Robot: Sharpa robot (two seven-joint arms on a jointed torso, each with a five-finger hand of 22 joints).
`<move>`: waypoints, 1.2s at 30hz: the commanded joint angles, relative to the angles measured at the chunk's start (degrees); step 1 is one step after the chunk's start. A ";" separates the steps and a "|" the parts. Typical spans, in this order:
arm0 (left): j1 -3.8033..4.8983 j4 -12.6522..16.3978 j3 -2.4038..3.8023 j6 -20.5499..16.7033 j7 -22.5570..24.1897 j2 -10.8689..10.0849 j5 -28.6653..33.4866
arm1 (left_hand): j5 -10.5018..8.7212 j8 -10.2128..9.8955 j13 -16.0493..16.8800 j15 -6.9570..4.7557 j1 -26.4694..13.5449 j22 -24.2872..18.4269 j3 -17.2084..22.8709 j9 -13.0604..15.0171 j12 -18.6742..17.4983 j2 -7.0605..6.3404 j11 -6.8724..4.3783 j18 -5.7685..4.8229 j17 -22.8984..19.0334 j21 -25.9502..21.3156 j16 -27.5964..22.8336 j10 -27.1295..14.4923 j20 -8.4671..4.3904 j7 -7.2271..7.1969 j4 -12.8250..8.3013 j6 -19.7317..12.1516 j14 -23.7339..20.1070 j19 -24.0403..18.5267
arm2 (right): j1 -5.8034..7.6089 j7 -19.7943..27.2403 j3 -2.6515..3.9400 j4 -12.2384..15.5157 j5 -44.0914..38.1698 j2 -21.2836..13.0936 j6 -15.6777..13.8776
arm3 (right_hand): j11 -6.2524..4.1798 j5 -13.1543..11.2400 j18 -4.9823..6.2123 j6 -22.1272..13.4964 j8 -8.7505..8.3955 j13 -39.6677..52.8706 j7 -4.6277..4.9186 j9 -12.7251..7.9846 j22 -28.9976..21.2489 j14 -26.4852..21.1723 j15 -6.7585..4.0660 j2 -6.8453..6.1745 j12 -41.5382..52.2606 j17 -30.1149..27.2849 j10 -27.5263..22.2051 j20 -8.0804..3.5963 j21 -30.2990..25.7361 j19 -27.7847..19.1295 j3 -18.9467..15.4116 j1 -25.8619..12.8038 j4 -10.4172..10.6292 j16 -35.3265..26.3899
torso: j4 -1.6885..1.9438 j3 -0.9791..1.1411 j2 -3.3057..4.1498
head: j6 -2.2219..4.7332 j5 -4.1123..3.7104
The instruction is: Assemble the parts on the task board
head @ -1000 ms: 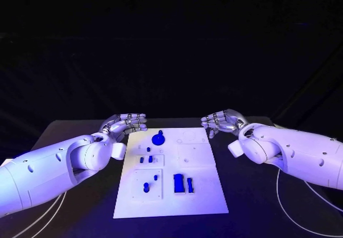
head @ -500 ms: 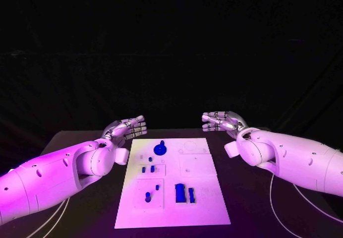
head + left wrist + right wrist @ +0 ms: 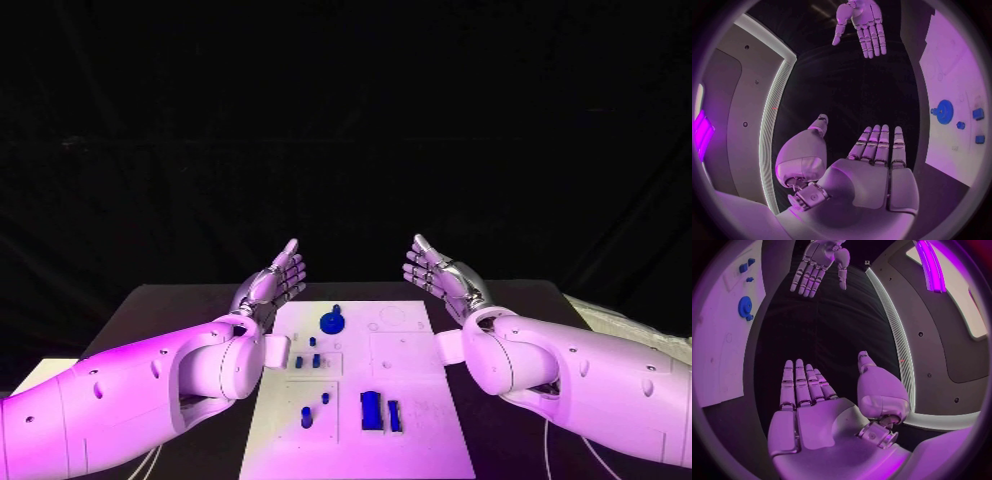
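Observation:
The white task board lies in the middle of the table. On it sit a round blue gear-like part, several small blue pieces and two blue bars near its front. My left hand and right hand are raised over the board's far end. Both are flat with straight fingers, palms facing each other, and hold nothing. The left wrist view shows the left hand, the right hand, the board and the gear. In the right wrist view lie the right hand, the left hand and the gear.
The black table spreads on both sides of the board. My white forearms run along the board's left and right edges. Thin white cables trail on the table under the right arm.
Both hands have lifted from the table's far end and uncurled from bent fingers to flat, straight ones. The camera has shifted, so the board sits lower in the picture.

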 commanded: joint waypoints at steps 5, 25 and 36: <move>-0.73 2.86 0.15 -12.02 6.21 -0.42 -1.72 | -0.39 -0.66 -0.13 -1.03 -13.22 -4.88 -3.92 -0.18 -5.61 0.08 -2.09 -5.45 -0.24 -1.42 -3.20 -9.22 -6.13 -4.05 0.09 -9.34 -8.78 -7.47 | -0.85 6.38 0.27 2.97 6.12 -0.27 -10.31 | -0.72 -1.65 -4.65 -8.87 -0.41 -3.12 -2.45 -3.33 -0.69 -11.54 -0.12 0.01 -0.35 -3.57 -10.29 -2.10 -3.06 -10.09 -2.61 -13.87 -0.07 -4.53 | -0.01 0.05 -0.08 | 0.02 0.01; -0.78 3.03 0.16 -12.34 6.34 -0.45 -1.75 | -0.39 -0.66 -0.13 -1.03 -22.99 -11.40 -9.18 -0.18 -5.61 0.08 -2.09 -5.45 -0.24 -1.42 -7.53 -16.03 -6.13 -4.05 0.09 -16.22 -15.26 -12.86 | -0.86 6.41 0.28 3.01 6.15 -0.27 -10.36 | -0.72 -1.65 -4.65 -15.50 -0.41 -3.12 -2.45 -3.33 -0.69 -20.25 -0.12 0.01 -0.35 -8.38 -18.11 -2.10 -7.18 -17.68 -2.61 -24.27 -0.07 -4.53 | -0.01 0.05 -0.08 | 0.02 0.01; -0.78 3.03 0.16 -12.34 6.34 -0.45 -1.75 | -0.39 -0.66 -0.13 -1.03 -30.92 -11.40 -9.18 -0.18 -5.61 0.08 -2.09 -5.45 -0.24 -1.42 -7.53 -21.52 -6.13 -4.05 0.09 -21.75 -20.56 -17.51 | -0.86 6.41 0.28 3.01 6.15 -0.27 -10.36 | -0.72 -1.65 -4.65 -20.78 -0.41 -3.12 -2.45 -3.33 -0.69 -27.16 -0.12 0.01 -0.35 -8.38 -24.29 -2.10 -7.18 -23.71 -2.61 -32.62 -0.07 -4.53 | -0.01 0.05 -0.08 | 0.02 0.01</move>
